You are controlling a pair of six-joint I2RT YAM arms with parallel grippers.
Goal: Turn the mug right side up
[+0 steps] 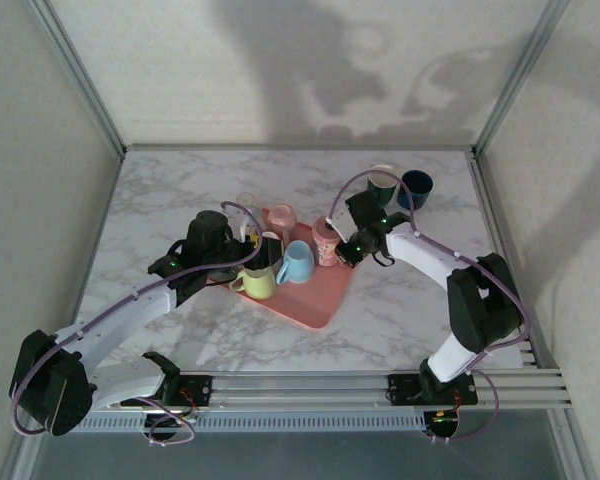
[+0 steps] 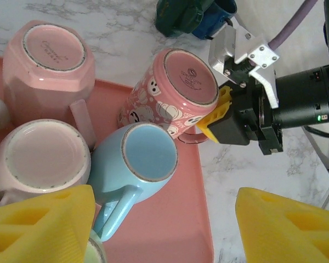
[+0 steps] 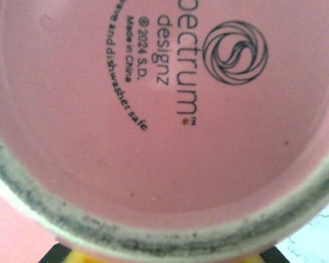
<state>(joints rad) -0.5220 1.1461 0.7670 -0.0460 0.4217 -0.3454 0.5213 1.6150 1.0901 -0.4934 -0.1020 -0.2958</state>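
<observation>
your left hand point(image 2: 164, 227) was released, its yellow fingers point(image 2: 44, 224) spread wide above the near end of the pink tray point(image 1: 315, 305) and holding nothing.

on the tray stood several mugs base-up, among them a faceted pink mug point(image 2: 49, 60) at the far left, a pale pink mug point(image 2: 41, 156) below it, and a blue mug point(image 2: 148, 156) touching the pale one, its handle pointing toward your left hand.

the task's thing, the patterned pink mug point(image 2: 170, 98), was at the tray's right edge, upside down and tilted, its printed base facing up and toward the right wrist camera. it sat just beside the blue mug.

your right hand point(image 2: 213, 118) was clenched low on that mug's right side, the yellow pads pressed together at what looked like the handle; i could not tell handle from wall for certain.

further right, a dark green cup point(image 1: 382, 185) and a navy cup point(image 1: 416, 187) stood on the marble surface point(image 1: 160, 200), well apart from the tray.

assessment: glazed ceramic, rigid, fairly heavy for a narrow grip, slippery and liable to chip against its neighbours. you would do best holding the handle or pinching the wall at the rim, and rolling it away from the blue mug.
</observation>
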